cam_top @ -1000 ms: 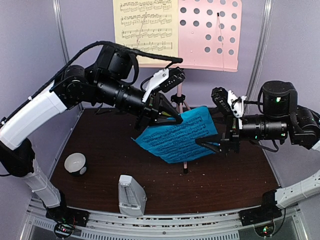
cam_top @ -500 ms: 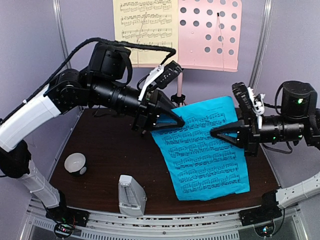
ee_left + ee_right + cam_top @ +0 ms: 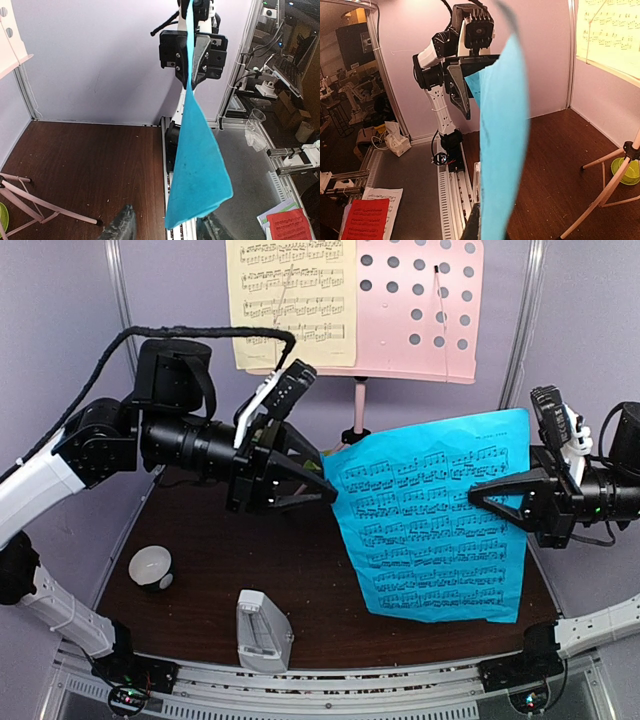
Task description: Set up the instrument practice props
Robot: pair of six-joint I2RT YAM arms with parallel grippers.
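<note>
blue page (image 3: 430, 530), now raised upright, is pinched by right gripper (image 3: 478, 492) only; only yellow page (image 3: 290, 300) is mounted on pink stand (image 3: 420, 310) at the far edge of the counter (image 3: 210, 550).

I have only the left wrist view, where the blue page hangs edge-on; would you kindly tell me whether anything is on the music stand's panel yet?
Observer: Yes, the yellow page sits on the left side of the pink music stand; the panel's right side is bare.
Operator: Thank you. Which way does the print on the blue sheet face?
Observer: The staves on the blue page face the near edge of the table.
Operator: And where is the metronome?
Observer: The metronome stands by that near edge, left of the blue page.
</note>
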